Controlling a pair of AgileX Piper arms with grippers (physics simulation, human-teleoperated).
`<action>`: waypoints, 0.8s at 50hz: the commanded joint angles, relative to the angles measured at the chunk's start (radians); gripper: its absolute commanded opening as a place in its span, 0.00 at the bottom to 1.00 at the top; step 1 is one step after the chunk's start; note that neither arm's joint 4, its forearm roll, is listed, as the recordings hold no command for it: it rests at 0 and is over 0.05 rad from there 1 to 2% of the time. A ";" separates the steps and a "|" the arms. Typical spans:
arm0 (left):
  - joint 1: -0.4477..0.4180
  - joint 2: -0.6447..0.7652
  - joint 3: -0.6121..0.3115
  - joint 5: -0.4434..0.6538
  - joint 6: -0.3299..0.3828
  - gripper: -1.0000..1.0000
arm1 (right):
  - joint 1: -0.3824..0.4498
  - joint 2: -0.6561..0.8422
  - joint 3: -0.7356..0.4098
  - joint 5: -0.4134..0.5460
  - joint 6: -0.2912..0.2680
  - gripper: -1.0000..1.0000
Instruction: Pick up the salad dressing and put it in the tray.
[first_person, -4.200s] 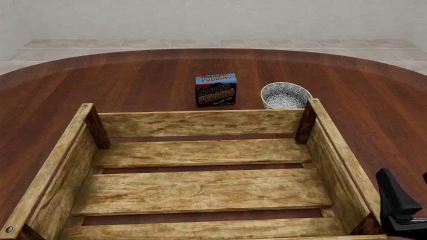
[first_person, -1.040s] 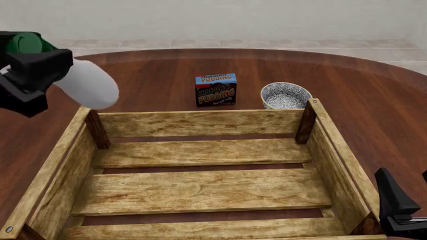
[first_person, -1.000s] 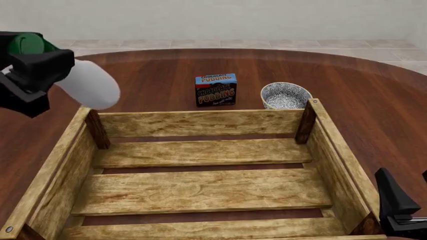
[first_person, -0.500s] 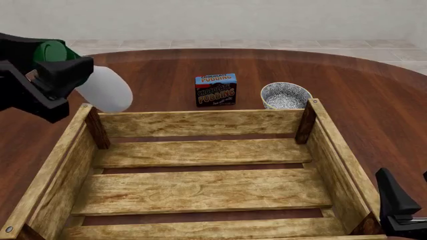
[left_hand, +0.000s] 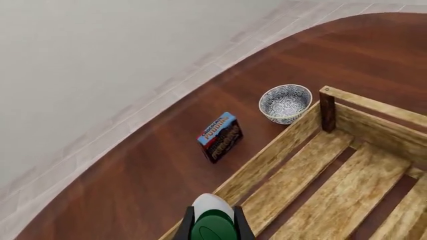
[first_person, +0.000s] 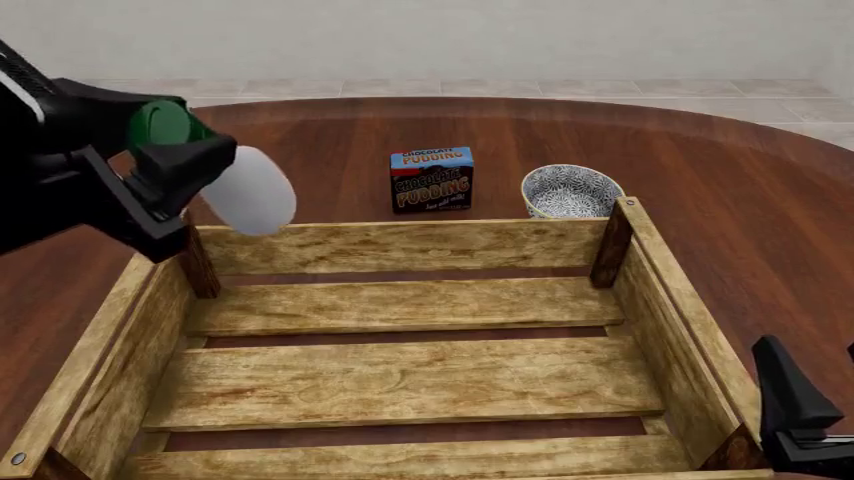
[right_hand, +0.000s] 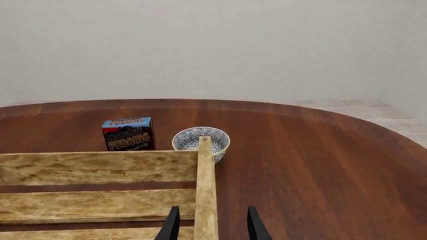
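- Left pincer (first_person: 171, 185) grips the dressing (first_person: 247, 190) by its neck, tilted, above the tray's (first_person: 400, 245) far-left corner.
- Right pincer (right_hand: 211, 225) is by the tray's near-right corner, seemingly released.

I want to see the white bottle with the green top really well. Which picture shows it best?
The front view: there the salad dressing shows its white body and green cap, held tilted in the left gripper above the tray's far left corner. The left wrist view shows only its top end. The right wrist view misses it.

Both arms are matte black, each tool (first_person: 160, 185) ending in angular wedge-shaped fingers (first_person: 787, 385).
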 joint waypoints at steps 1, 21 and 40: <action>-0.040 0.032 0.000 -0.031 0.043 0.00 | 0.000 -0.003 0.001 0.000 0.003 1.00; -0.115 0.103 0.019 -0.074 0.068 0.00 | -0.002 -0.004 0.001 -0.001 0.008 1.00; -0.148 0.184 0.003 -0.063 0.050 0.00 | -0.004 -0.004 -0.001 0.001 0.009 1.00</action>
